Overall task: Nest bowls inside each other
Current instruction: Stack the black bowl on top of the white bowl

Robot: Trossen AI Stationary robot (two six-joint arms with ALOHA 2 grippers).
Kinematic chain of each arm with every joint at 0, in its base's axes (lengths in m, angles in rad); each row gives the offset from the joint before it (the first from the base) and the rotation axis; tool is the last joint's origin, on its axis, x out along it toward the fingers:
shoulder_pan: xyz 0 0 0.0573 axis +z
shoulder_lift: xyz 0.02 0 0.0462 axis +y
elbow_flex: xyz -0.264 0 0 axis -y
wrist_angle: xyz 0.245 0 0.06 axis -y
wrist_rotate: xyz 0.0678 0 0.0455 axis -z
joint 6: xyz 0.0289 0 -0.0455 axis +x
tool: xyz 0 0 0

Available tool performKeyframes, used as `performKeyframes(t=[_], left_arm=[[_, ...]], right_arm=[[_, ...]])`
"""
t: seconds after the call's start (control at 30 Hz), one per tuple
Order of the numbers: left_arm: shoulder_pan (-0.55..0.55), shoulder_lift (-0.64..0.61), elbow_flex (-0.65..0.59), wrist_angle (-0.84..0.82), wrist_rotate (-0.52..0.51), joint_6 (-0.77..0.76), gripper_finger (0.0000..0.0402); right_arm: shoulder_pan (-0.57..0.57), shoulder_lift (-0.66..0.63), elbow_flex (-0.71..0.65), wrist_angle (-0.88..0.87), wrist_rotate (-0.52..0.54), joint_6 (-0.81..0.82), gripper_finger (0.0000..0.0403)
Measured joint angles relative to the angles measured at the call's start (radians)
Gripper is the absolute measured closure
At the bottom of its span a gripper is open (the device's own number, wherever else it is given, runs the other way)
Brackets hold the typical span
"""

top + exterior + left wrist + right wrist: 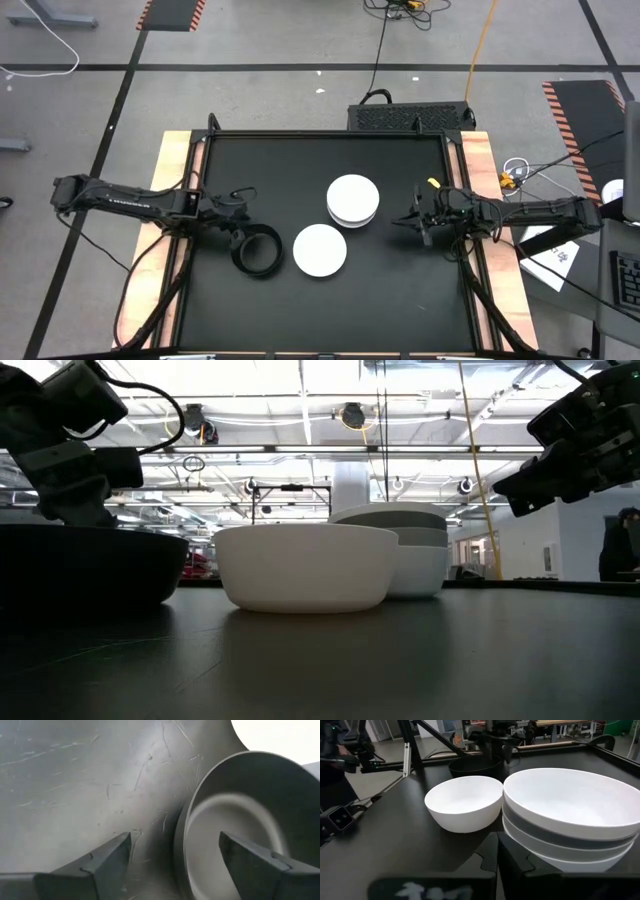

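1. No brand name or label can be read on the bowls or the arms; a white sheet (555, 262) with dark print lies off the table's right side, its writing too small to read.
2. The left gripper (243, 243) hangs over the rim of a small round black bowl (258, 251) at the left of the matte black table top (400, 300). Its two dark fingers (107, 857) stand apart, one outside the bowl's wall and one inside; whether either touches the wall I cannot tell.
3. A single plain white round bowl (320, 250) sits upright just beside the black bowl, on its right.
4. Behind and to the right of it stands a nested stack of bowls (352, 200), its top bowl white.
5. The right gripper (425, 218) waits just right of the stack, apart from it, fingers closed together and empty.
6. Pale wooden boards (170, 170) flank the table top, and cables and hazard-striped mats (170, 14) lie on the floor around it.
7. From above the stack reads as white only; the right wrist view shows a grey layer (555, 835) between white ones, and the low view shows grey rims (395, 517) in the stack.
8. The low view shows the black bowl's right edge clear of the white bowl, while the left wrist view shows the black bowl's pale-lit bottom.
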Motion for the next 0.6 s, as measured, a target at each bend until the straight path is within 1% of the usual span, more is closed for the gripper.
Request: performKeyframes(t=[0.17,0.3,0.4,0.6], left_arm=[[0.000,0.006,0.000,0.000,-0.001,0.018,0.0150],[0.000,0.005,0.000,0.000,-0.001,0.051,0.0200],[0.000,0.005,0.000,0.000,-0.001,0.062,0.0250],[0.000,0.005,0.000,-0.001,-0.001,0.089,0.0365]], right_arm=[[0.007,0.000,0.000,0.000,0.000,0.001,0.0403],[0.007,0.000,0.000,0.000,0.000,0.001,0.0403],[0.007,0.000,0.000,0.000,0.000,0.001,0.0403],[0.007,0.000,0.000,0.000,0.000,-0.002,0.0403]])
